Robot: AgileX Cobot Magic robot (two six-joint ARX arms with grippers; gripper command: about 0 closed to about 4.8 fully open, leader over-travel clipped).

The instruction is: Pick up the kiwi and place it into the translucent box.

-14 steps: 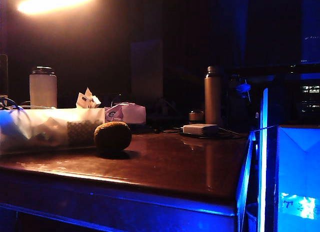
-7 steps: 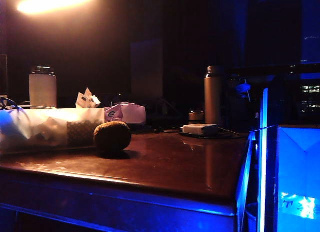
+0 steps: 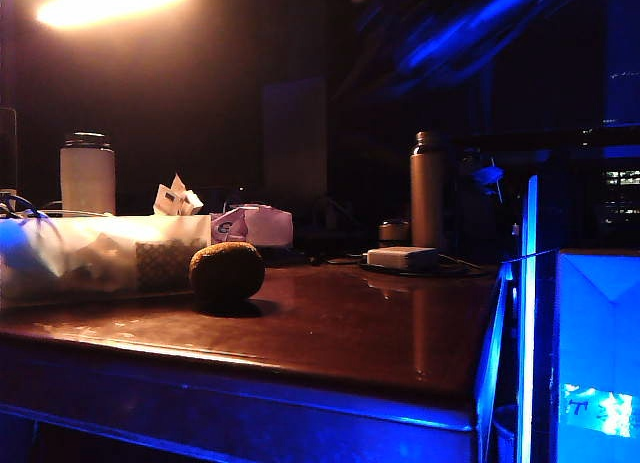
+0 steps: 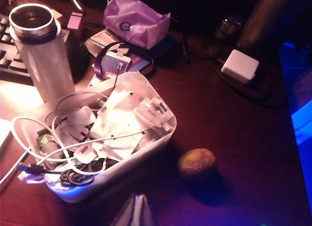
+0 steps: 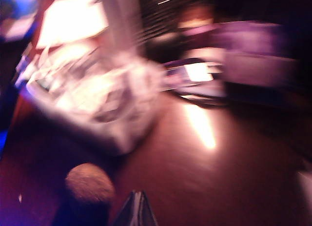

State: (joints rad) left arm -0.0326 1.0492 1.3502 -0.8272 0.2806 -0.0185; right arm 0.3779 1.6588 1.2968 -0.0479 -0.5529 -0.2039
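**Reaching for the kiwi: both arms aloft, fruit untouched**

Lying on the dark surface [image 3: 350, 333], the kiwi [image 3: 227, 272] sits just beside the near end of the box [image 3: 100, 253], apart from its wall as the left wrist view shows. The box [image 4: 163, 126] is already crowded with white cables and adapters, so free room inside looks scarce.

The right end effector [image 5: 138, 209] shows only as a closed point at the frame's edge, fingers together, gripping nothing; it hangs above the surface with the kiwi [image 5: 89, 184] close by. That view is badly blurred. The left end effector [image 4: 136, 211] appears likewise as a narrow tip, high over the box and kiwi [image 4: 197, 163]; whether its fingers are parted I cannot tell. In the exterior view only a blue smear overhead marks an arm.

Handling, as a judgement: the kiwi is likely light, firm yet bruisable, and its fuzzy matte skin should give good friction. Being egg-shaped, it may roll if nudged. Gripping across the short middle, from above, seems safest, with modest squeeze. The fingers must open first.
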